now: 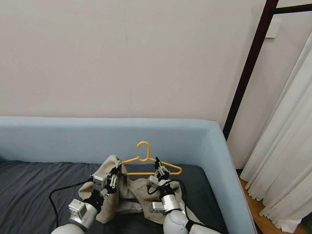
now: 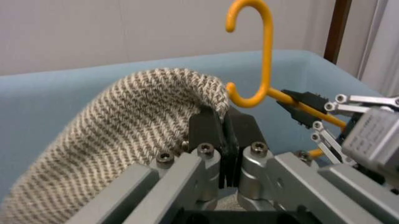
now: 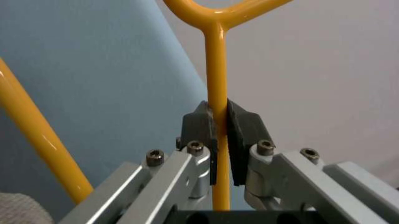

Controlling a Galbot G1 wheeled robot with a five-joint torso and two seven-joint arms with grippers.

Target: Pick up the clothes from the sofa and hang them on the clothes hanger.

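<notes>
**Both grippers engaged: cloth and hanger above the sofa seat**

Left gripper (image 2: 223,122): jaws closed on the edge of the knitted cloth (image 2: 124,126), which bulges up beside the fingers. Right gripper (image 3: 218,122): jaws clamped on a bar of the yellow hanger (image 3: 215,60). In the head view the grippers sit close together, with the hanger upright just behind them, hook uppermost. The cloth covers the hanger's left end; its lower folds are partly hidden by the two arms. It lies on the dark grey seat of the sofa (image 1: 97,131), which has a pale blue back and side. Behind: plain wall (image 1: 146,58), dark post (image 1: 246,73), white curtains (image 1: 287,161) at the right
</notes>
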